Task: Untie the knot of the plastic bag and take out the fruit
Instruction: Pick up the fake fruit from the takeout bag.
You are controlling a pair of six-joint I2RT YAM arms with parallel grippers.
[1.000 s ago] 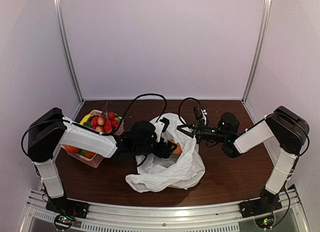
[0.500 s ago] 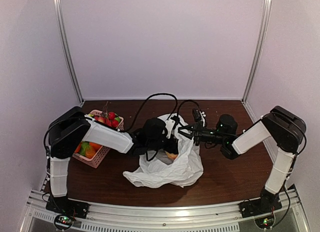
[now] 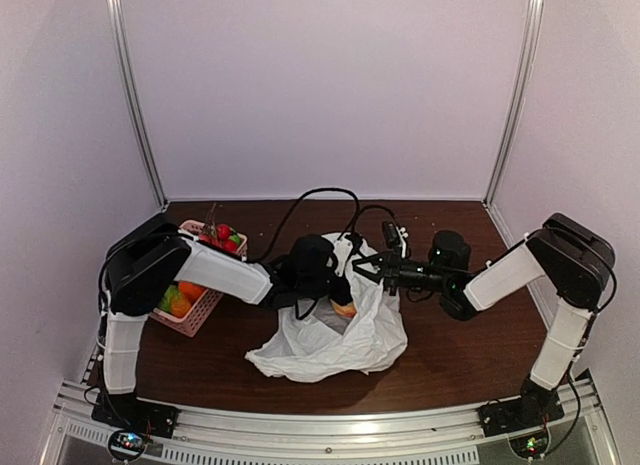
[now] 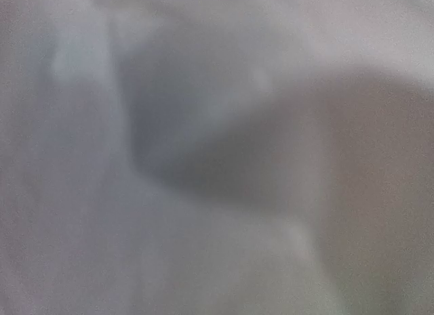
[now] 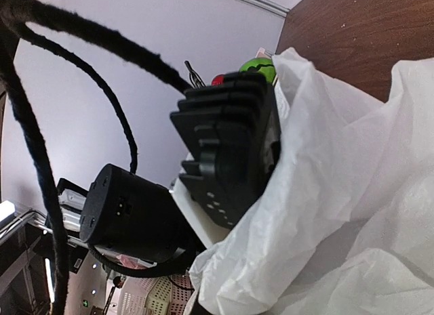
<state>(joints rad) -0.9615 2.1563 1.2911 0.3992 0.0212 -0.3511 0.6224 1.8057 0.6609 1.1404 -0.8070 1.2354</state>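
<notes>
White, crinkly plastic bag (image 3: 330, 347) slumped on dark wooden desk (image 3: 460, 357). Right gripper (image 3: 372, 269) pinches raised rim. Left gripper (image 3: 336, 290) buried inside near round orange fruit (image 3: 346, 308); spread or closed, cannot tell.

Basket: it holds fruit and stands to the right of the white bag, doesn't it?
Not quite. The top view shows the basket to the left of the bag, not the right. It does hold fruit.
</notes>
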